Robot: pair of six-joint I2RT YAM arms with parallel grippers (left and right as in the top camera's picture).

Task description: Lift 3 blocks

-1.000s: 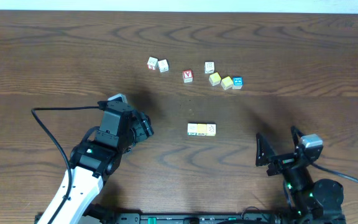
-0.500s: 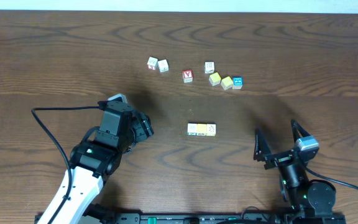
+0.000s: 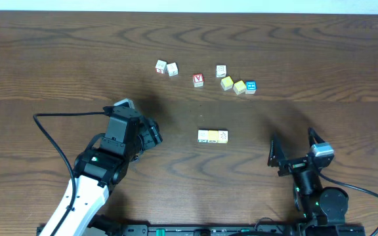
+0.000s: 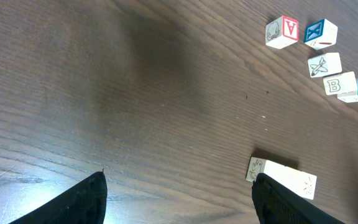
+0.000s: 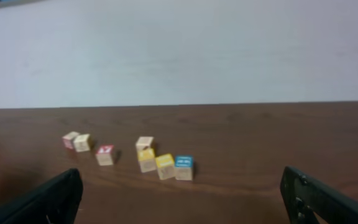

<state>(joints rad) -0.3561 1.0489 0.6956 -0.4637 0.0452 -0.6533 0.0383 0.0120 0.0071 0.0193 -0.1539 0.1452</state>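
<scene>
- Watching the three blocks (image 3: 212,136): they sit in a tight row, side against side, flat on the table (image 3: 58,59), about mid-table between your two arms.
- Nothing is lifted yet, by my read. Every block in that row rests on the wood, and neither gripper touches it.
- Your left gripper (image 3: 155,134) hangs to the left of the row, well apart from it, its fingers (image 4: 86,202) spread wide with nothing between them.
- From the left wrist view, the row (image 4: 283,179) lies just ahead of one fingertip, off to that side rather than centred in the gap.
- Your right gripper (image 3: 293,149) sits near your edge of the table, to the right of the row, jaws gaping wide and empty.
- The right wrist camera looks out to the far side of the table; the row does not show in that view at all.
- Seven loose blocks (image 3: 226,83) lie scattered along the far side, among them a red block (image 3: 198,80) and a blue block (image 3: 251,86). I judge those are not your targets.
- So the whole job is ahead of you: close in on the row, get a firm squeeze on it, and raise all three off the table.
- Mind the middle block, I'd say: it hangs only on pressure from its neighbours, so a weak or crooked squeeze could drop it.
</scene>
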